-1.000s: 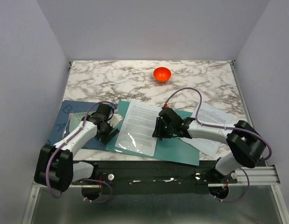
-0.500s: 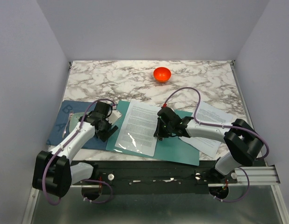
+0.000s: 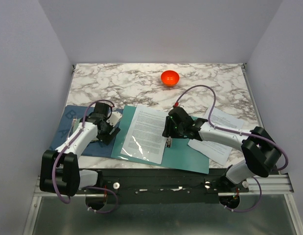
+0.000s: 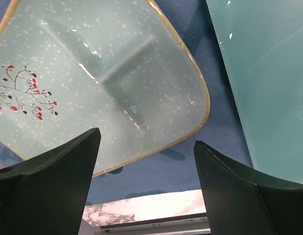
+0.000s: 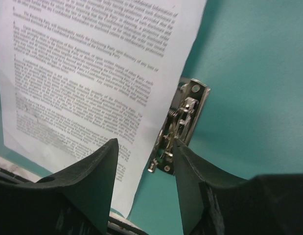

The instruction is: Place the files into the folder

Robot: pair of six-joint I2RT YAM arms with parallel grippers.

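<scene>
The teal folder (image 3: 183, 152) lies open at the table's front middle. One printed file sheet (image 3: 146, 132) lies on its left half. A second file sheet (image 3: 221, 137) lies on the marble to the right, partly under my right arm. My right gripper (image 3: 169, 131) is open and empty, low over the folder's spine. In the right wrist view its jaws (image 5: 146, 147) straddle the sheet's (image 5: 92, 73) right edge and the metal clip (image 5: 183, 125) on the folder (image 5: 249, 98). My left gripper (image 3: 106, 130) is open and empty over the mint plate (image 4: 92, 83), left of the folder's edge (image 4: 268, 73).
The dark blue mat (image 3: 68, 128) with the mint plate lies at the left, and it shows in the left wrist view (image 4: 190, 164). An orange bowl (image 3: 170, 77) stands at the back middle. Grey walls close in both sides.
</scene>
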